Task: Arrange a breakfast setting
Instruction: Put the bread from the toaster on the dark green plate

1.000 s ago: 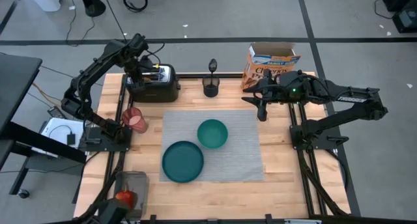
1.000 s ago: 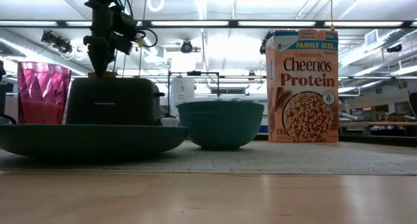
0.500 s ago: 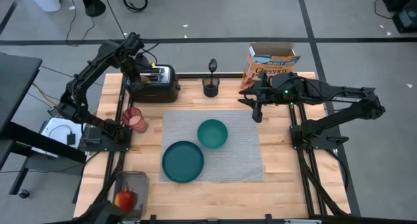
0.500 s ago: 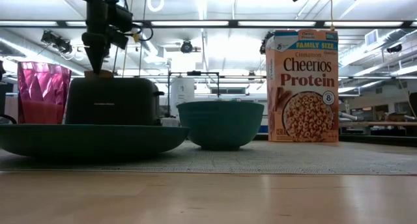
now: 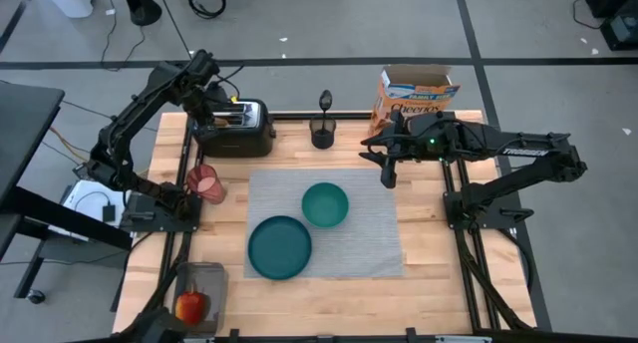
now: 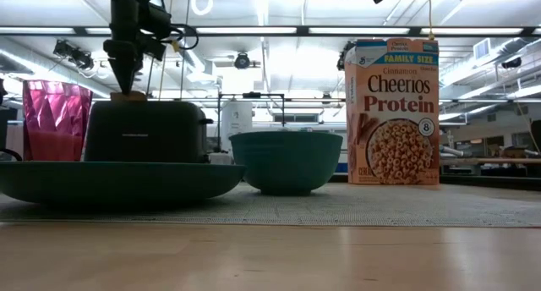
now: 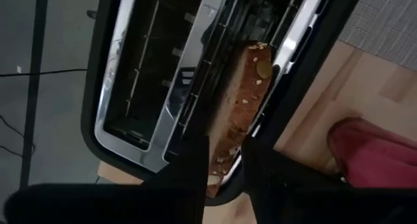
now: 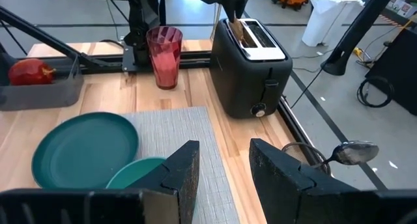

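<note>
My left gripper (image 5: 212, 112) stands over the black toaster (image 5: 237, 129) at the table's far left, shut on the toast slice (image 7: 244, 100) that stands in one slot. My right gripper (image 5: 387, 175) is open and empty, in the air over the far right corner of the grey placemat (image 5: 324, 223). The teal plate (image 5: 280, 247) and teal bowl (image 5: 325, 204) rest on the placemat. The pink cup (image 5: 203, 180) stands left of it. The spoon (image 5: 324, 104) sticks up from a small black cup. The Cheerios box (image 5: 414, 94) stands at the far right. The apple (image 5: 190, 305) lies in a grey tray. My left gripper pinches one end of the toast's upper edge (image 7: 225, 142) between its two fingers, one on each flat face. The fingers come from above, pointing down, and lie across the slice's thickness. The toast stands on edge, its lower part still in the toaster slot.
The toaster's second slot (image 7: 150, 68) is empty. The small black cup (image 5: 322, 134) stands between the toaster and the Cheerios box. There is bare wood along the table's near edge (image 5: 329, 303). Black rails run along both table sides.
My right gripper has gone toward the table's left edge, from beside the placemat's far right corner to over it, staying open. My left gripper has kept over the toaster on the toast.
</note>
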